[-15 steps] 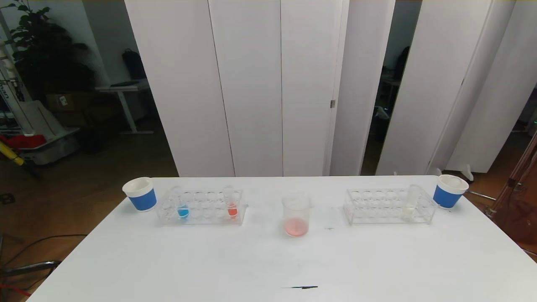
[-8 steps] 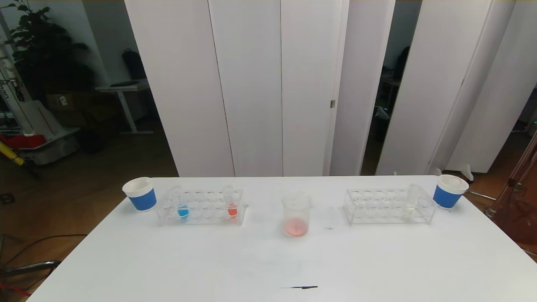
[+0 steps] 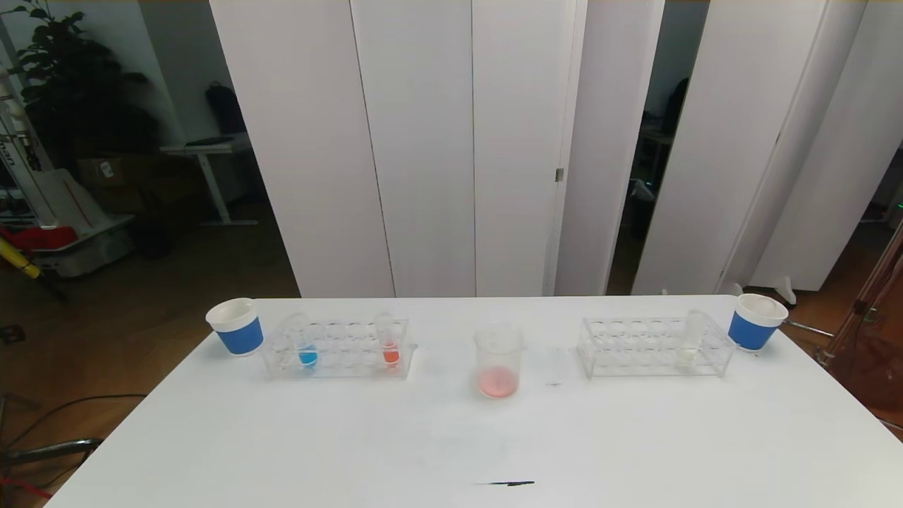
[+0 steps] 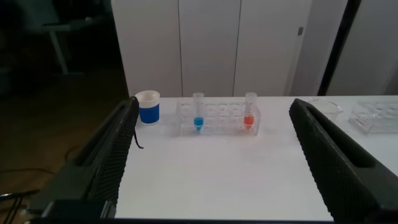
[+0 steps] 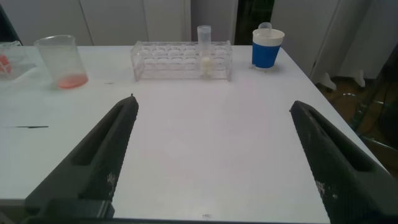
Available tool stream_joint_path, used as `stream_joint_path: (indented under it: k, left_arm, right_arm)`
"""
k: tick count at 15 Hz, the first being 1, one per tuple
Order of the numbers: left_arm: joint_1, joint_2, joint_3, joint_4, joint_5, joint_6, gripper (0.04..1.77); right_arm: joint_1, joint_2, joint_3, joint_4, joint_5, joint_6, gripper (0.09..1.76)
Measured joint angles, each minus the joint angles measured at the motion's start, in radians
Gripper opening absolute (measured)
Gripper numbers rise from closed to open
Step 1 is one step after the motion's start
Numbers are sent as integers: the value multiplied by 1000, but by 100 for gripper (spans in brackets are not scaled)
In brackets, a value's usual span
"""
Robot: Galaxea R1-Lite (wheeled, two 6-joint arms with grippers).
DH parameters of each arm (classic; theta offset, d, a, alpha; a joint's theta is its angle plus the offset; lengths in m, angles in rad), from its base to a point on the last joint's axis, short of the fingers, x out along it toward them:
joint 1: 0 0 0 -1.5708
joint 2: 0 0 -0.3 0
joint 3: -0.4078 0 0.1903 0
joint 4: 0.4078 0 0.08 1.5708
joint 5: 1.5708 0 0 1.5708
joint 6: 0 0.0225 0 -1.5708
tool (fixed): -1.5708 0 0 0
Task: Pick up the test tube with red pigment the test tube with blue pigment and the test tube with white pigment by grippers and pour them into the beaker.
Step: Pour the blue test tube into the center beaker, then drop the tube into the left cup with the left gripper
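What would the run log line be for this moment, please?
left gripper: open, idle | right gripper: open, idle | blue tube, white tube: racked | beaker: red pigment inside

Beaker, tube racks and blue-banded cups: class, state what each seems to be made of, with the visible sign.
The beaker: clear glass or plastic; the red pigment shows through its wall. The left rack and right rack: clear, probably acrylic; tubes show through, edges straight. The left cup and right cup: matte, opaque, likely paper.
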Motion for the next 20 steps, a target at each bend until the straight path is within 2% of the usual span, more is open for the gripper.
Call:
stream_joint_path:
  k: [6,10,16,18,20]
  left_arm:
    - [4,413,-182,-225,17,0,173]
    - [11,693,-211,-383,34,-1,173]
    - [22,1050,-104,-728,58,-2,173]
    - [23,1136,-46,-788,61,-10,173]
    - [23,1207,9,-850,57,-63,173]
  right_arm:
    - [0,0,0,0,0,-1,175]
    - [0,0,0,0,0,0,175]
    - [0,0,0,0,0,0,175]
    - [0,0,0,0,0,0,175]
    - [0,0,0,0,0,0,175]
